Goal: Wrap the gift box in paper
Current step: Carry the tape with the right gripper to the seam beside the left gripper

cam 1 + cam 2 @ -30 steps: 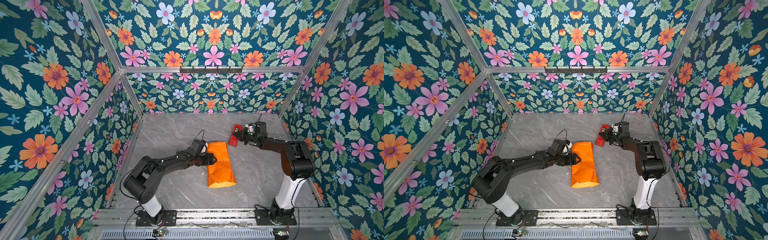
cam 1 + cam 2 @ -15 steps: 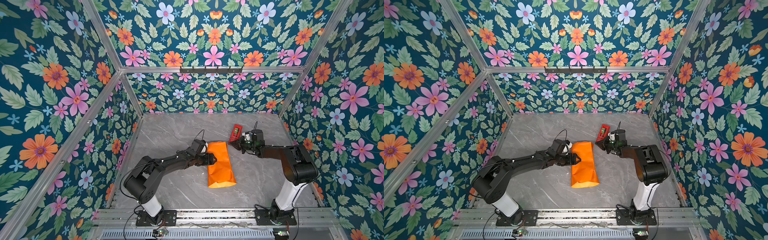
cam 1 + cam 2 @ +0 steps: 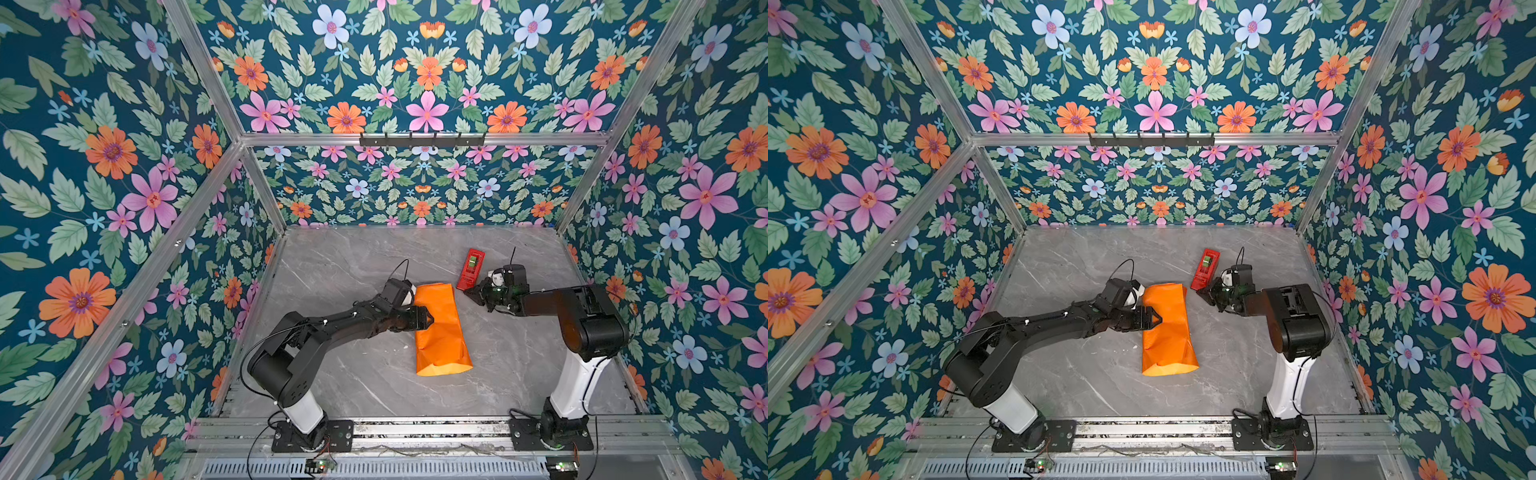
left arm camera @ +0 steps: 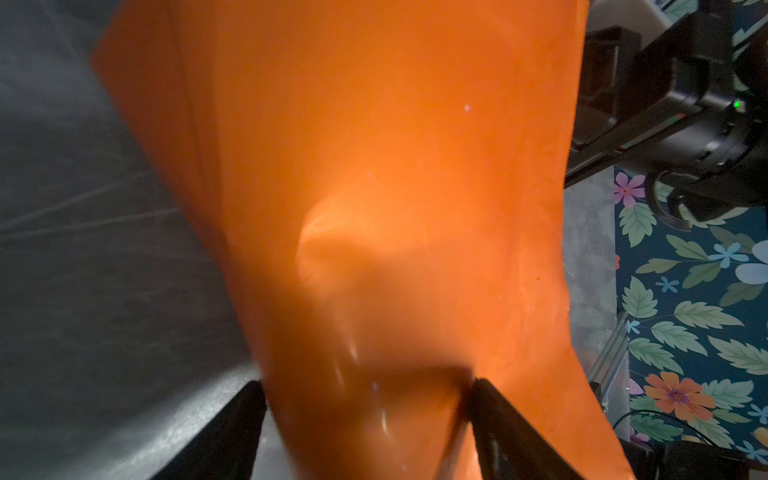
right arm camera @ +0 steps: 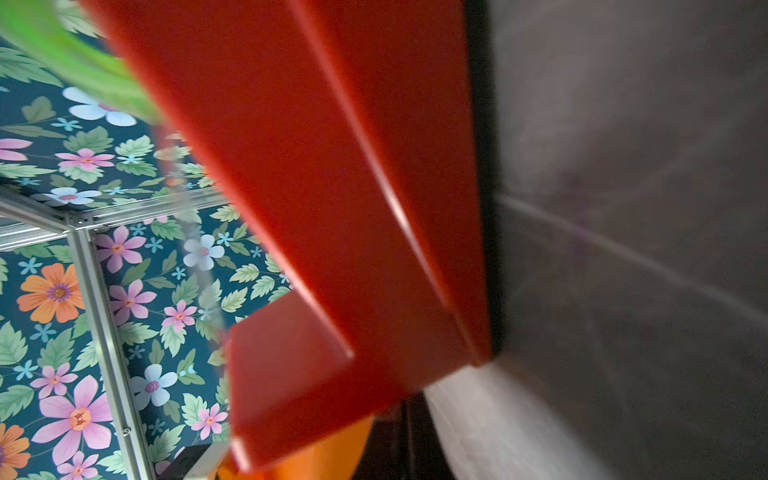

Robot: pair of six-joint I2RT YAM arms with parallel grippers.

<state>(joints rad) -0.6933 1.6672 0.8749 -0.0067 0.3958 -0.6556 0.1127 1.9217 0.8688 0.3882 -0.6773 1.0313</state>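
- The paper (image 3: 442, 332) lies on the grey marble table (image 3: 353, 270) near the middle, folded into a long bundle with its glossy orange face outward. One end points to the back wall, and the wider end points to the front rail.
- The gift box shows in no view (the bundle is closed all round as far as the cameras see).
- The left gripper (image 3: 428, 320) reaches in low from the left and meets the bundle at its left edge, about midway along.
- In the left wrist view its jaws stand wide apart. A bulge of paper sits between the fingers (image 4: 503, 428), and both tips press against the sheet, so it clasps the paper.
- The red tape dispenser (image 3: 471, 268) lies flat just beyond the bundle's far right corner, apart from it.
- The right gripper (image 3: 469, 291) sits at the dispenser's near end with its jaws pressed together. Whether anything is pinched between them cannot be told.
- The right wrist view is blurred. The dispenser (image 5: 332, 187) fills it, with a green roll (image 5: 83, 70) at one corner.
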